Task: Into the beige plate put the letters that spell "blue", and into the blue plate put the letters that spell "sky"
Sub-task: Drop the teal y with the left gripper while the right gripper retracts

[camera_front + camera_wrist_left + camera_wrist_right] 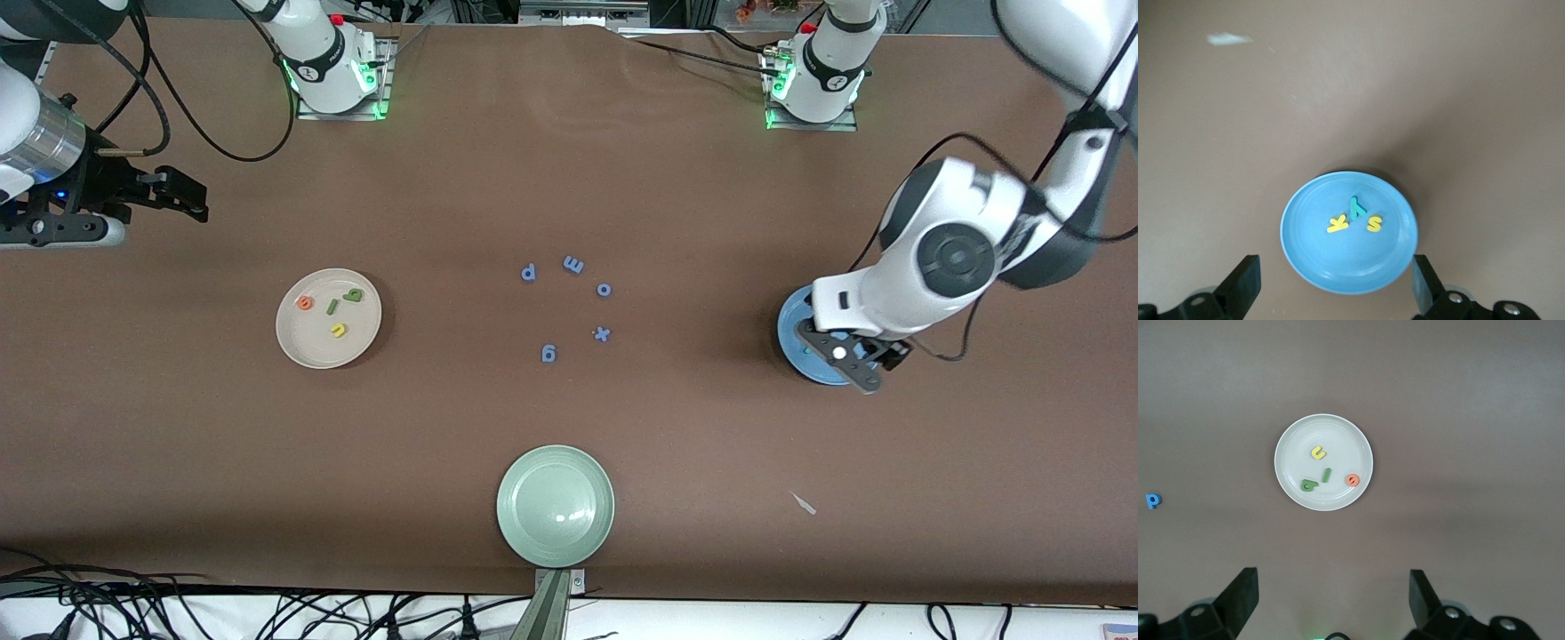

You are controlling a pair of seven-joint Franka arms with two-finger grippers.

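The blue plate [1345,267] holds the letters that spell "sky": yellow k [1337,223], teal y [1355,208] and yellow s [1374,223]. My left gripper [1335,272] hangs open above this plate with nothing between its fingers. It covers part of the blue plate [794,333] in the front view. At the right arm's end, the beige plate [307,342] holds the letters that spell "blue": orange e [305,303], dark green l [332,307], green b [355,295] and yellow u [338,331]. My right gripper [1333,590] waits open and empty, high above the table.
Several all-blue letters lie mid-table: p [528,272], m [573,264], o [605,290], x [602,334], g [548,354]. A pale green plate [533,533] sits nearest the front camera. A white scrap [805,504] lies nearer the front camera than the blue plate.
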